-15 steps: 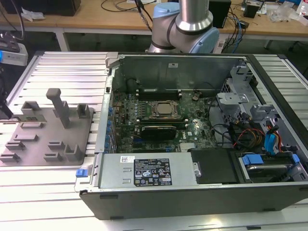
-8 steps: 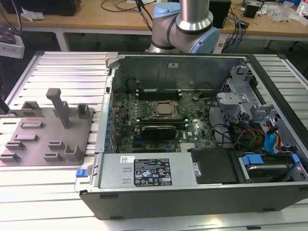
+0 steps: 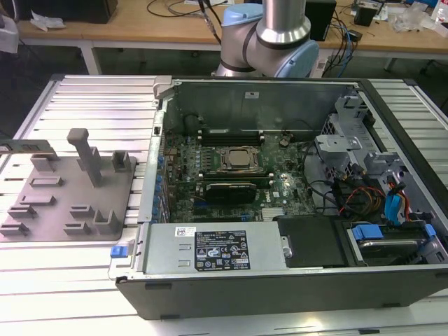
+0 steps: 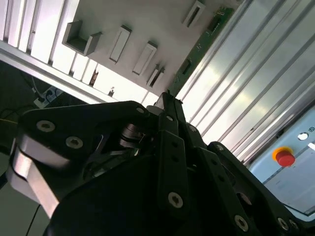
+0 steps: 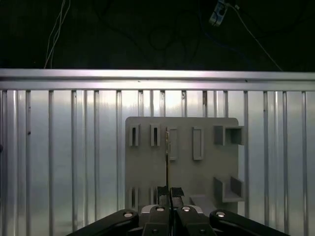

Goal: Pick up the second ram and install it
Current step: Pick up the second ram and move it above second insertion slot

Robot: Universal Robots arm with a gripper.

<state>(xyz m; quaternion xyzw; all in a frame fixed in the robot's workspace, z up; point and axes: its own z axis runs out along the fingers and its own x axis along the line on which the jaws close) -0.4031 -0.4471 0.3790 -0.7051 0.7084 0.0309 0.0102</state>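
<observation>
1. The claw, black metal with bolted links, is pressed together on the ram. It pinches one end, and the rest of the stick juts straight out.
2. In the first wrist view the ram shows edge-on as a thin dark line. In the second wrist view the ram shows as a long, flat green strip with small parts along it.
3. The tray lies beneath, apart from the ram. It is a flat plate of matte grey plastic with narrow rectangular slits and blocky U-shaped holders.
4. The tray rests on the table, which is made of bright, ribbed aluminium slats.
5. In the exterior view the case lies open beside the tray. It is dark sheet metal around a green board.
6. On the board, a square socket sits between long slots.
7. I judge the pick-up done, since the ram is off the tray. The install is not yet done. I cannot tell which slots are filled.
</observation>
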